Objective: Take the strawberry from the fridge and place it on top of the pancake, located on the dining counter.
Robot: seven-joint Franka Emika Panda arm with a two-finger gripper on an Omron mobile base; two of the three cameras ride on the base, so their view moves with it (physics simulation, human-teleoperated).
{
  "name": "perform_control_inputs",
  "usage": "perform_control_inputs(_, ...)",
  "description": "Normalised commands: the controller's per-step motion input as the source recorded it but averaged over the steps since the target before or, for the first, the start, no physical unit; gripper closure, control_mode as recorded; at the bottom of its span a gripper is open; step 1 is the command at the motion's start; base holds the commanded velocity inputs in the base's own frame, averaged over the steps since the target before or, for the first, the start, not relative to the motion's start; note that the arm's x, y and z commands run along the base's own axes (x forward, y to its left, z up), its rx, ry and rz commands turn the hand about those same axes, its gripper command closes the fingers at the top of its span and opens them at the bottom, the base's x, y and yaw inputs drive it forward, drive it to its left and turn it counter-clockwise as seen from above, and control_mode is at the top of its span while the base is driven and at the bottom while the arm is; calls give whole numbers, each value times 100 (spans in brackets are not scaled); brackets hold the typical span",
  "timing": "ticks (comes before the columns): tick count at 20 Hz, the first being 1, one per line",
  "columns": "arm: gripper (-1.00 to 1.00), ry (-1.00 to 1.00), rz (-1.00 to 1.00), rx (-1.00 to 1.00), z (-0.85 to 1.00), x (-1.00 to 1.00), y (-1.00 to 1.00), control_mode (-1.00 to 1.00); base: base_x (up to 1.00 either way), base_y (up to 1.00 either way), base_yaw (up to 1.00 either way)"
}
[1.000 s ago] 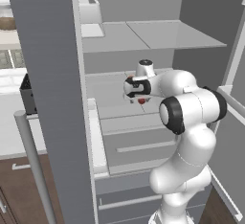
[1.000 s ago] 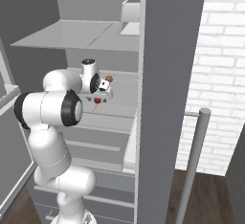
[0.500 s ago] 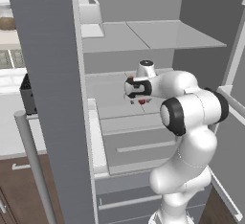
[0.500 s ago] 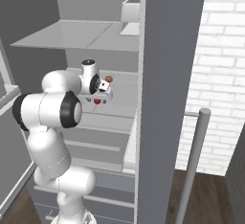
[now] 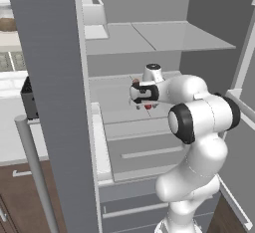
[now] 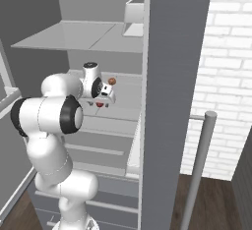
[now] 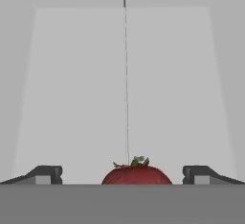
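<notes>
1. The tall matte grey fridge (image 5: 55, 77) stands with its doors open, pale shelves bare to the arm.
2. The white arm's two-finger gripper (image 7: 124, 174) reaches in over the middle shelf (image 5: 114, 95), its jaws spread wide and holding nothing.
3. The tiny red strawberry (image 7: 137, 174) with a green leafy cap lies on that shelf between the two dark fingertips (image 7: 47, 173), touching neither.
4. A small brownish round ball (image 6: 112, 81) rests on the same shelf, just beyond the gripper.
</notes>
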Motion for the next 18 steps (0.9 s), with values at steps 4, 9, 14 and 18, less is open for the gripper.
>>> perform_control_inputs(4, -100, 0, 0, 0, -34, -13, 0, -100, 0, 0, 0)
perform_control_inputs(9, 100, -2, 0, 0, -35, -31, 0, -100, 0, 0, 0)
perform_control_inputs(14, 100, -14, 0, 0, -16, -69, 0, -100, 0, 0, 0)
perform_control_inputs(18, 100, -29, 0, 0, 11, -91, 0, -100, 0, 0, 0)
